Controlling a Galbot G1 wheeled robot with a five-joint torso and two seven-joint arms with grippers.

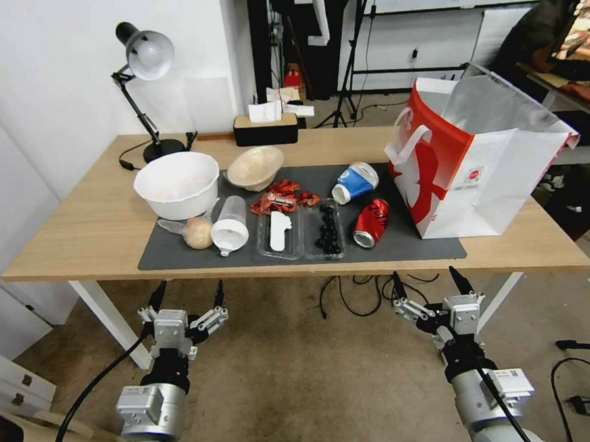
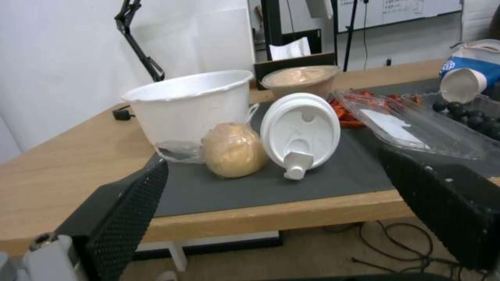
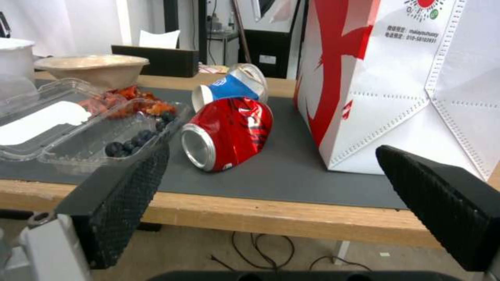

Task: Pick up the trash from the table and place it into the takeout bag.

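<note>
While both arms are held in front of the near edge of the tabletop [image 1: 78, 232], the left pincer [image 1: 187, 299] stands with its fingers spread apart, short of the litter on the grey mat [image 1: 178, 253]. Beyond it, across the tabletop edge, lie a beige lump [image 1: 198, 232] and a clear lidded cup [image 1: 230, 226] on its side, touching each other, with a white tub [image 1: 177, 184] just behind them. The left wrist view shows what the head view also shows: the cup's white lid [image 2: 300, 132] faces the pincer, spout down. Farther right come a tan bowl [image 1: 255, 167], red crayfish shells, and an open clear clamshell [image 1: 299, 231] holding dark berries. Next, a blue-and-white paper cup [image 1: 355, 181] lies tipped, and a dented red soda can [image 1: 371, 222] lies beside it. The right pincer [image 1: 427, 285], fingers also apart, is held in front of the table, to the right of the can. From the right wrist, the can's closed bottom [image 3: 199, 146] points toward the pincer. The takeout bag [image 1: 477, 165] stands upright at the mat's right end, near the can.
</note>
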